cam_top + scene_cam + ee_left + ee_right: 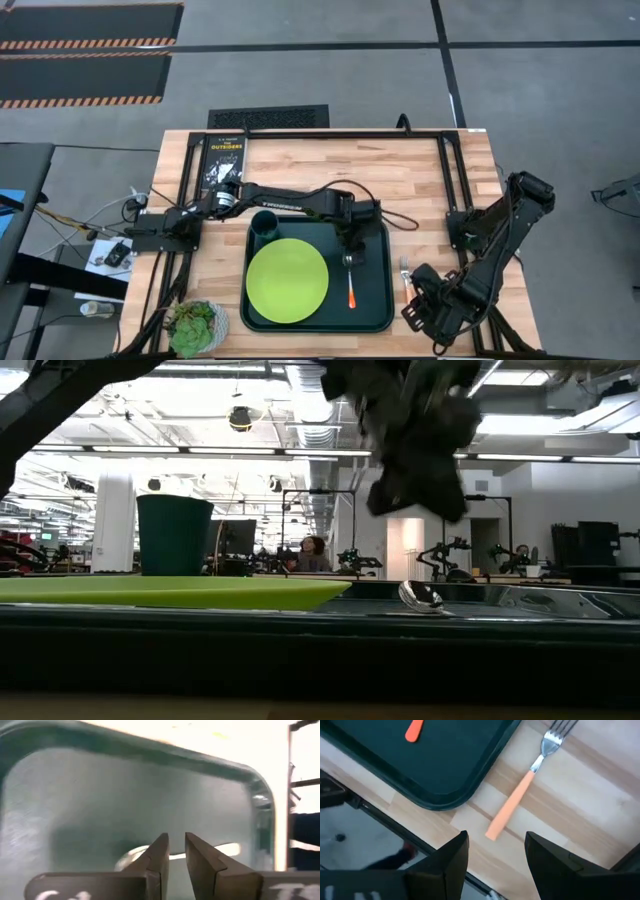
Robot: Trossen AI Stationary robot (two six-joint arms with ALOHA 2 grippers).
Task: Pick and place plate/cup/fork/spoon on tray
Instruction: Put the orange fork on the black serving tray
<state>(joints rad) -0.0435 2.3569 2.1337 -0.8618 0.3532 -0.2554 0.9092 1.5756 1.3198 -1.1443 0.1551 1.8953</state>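
The dark green tray (375, 300) lies mid-table. On it are the lime-green plate (287, 281), the dark teal cup (265, 225) at its far left corner, and the spoon (352, 285) with the red-orange handle, lying flat with its bowl (422, 597) toward the far side. My left gripper (176, 840) hovers above the spoon's bowl with only a narrow gap between its fingers, and it holds nothing. The fork (520, 795) lies on the table to the right of the tray. My right gripper (496, 842) is open above the fork's handle end, clear of it.
A black book (222, 160) lies at the far left of the table. A small bowl of green leaves (196, 325) stands at the near left. Black frame rails (445, 170) run along the table's sides. The tray's right rim (470, 785) lies close beside the fork.
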